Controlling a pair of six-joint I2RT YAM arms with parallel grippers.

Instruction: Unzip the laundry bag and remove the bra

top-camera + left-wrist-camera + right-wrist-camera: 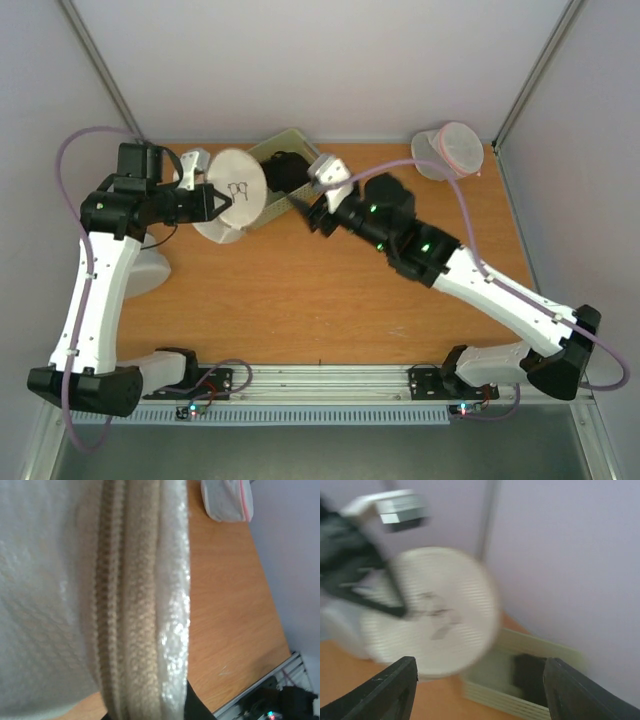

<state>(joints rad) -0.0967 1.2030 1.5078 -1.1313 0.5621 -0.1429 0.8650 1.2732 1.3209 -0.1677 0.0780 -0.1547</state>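
Top external first: notes left gripper (218,202) clenched on the rim of the laundry bag (240,195), holding it raised on edge, with the face carrying the dark drawing (237,188) turned toward the right gripper (312,217). Finds that gripper released and holding nothing, just short of the bag and not touching. Confirms on right wrist: fingers (390,690) spread wide, bag straight ahead. Records tray (272,148) just beyond the right fingertips, dark item (288,165) inside; cannot identify it. On left wrist, reads zip teeth as closed. Judges step as unzipping, not yet begun. Calls next for pinching the small pull with the right fingertips and drawing it along the rim against a firm left grip.
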